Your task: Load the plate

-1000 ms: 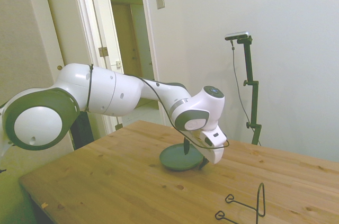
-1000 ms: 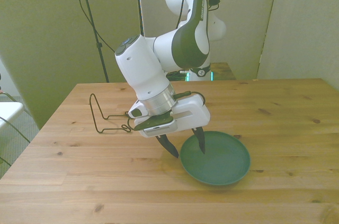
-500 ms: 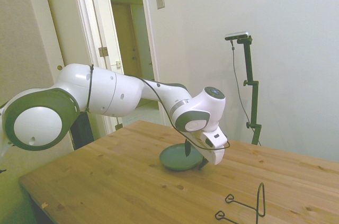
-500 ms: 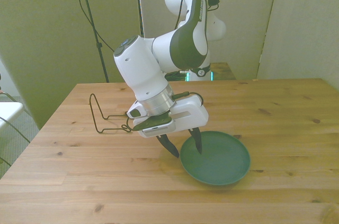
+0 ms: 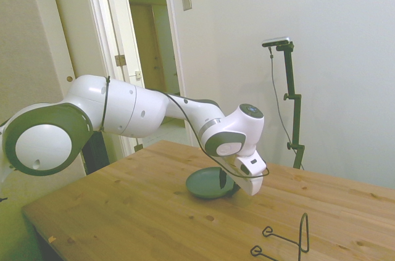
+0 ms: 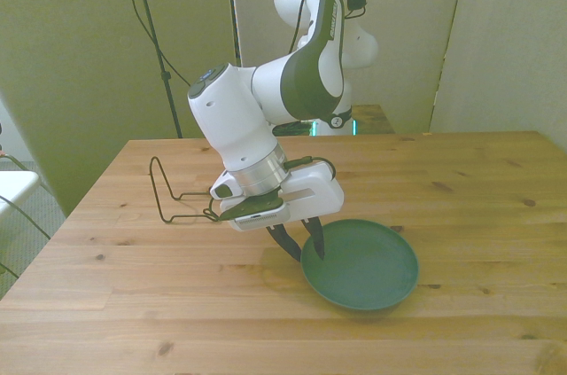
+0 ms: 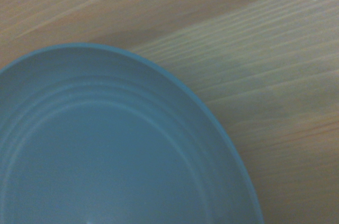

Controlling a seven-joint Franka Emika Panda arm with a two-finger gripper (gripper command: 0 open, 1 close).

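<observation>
Plate: the small round, shallow teal blue-grey plate (image 6: 368,266) lies flat on the wooden table (image 6: 461,189), nearest the front camera and toward the front view's right of centre. In the side view the plate (image 5: 207,184) shows as a low dark disc partly behind the gripper. The wrist view's lower left is filled with the plate (image 7: 106,155), its low raised rim curving across bare wood grain; the picture is soft there, so faint rings in its floor are about all that can be made out.

Gripper: the white two-finger gripper with dark fingers (image 6: 299,245) hangs tilted over the plate's edge on the front view's left. One dark finger reaches down inside the rim, the other stands just outside it, so the rim sits between them. The fingers are parted with a narrow gap, and they seem not to be pressing the rim, though the front view is too coarse to be certain of contact. In the side view the gripper (image 5: 227,182) points down at the plate's near side.

Rack: a thin black wire rack (image 6: 182,196) stands on the table behind the gripper, on the front view's left, apart from the plate. The side view shows the rack (image 5: 290,239) well clear of the plate.

Arm: the white jointed arm (image 6: 292,82) bends down from the far edge to the gripper.
</observation>
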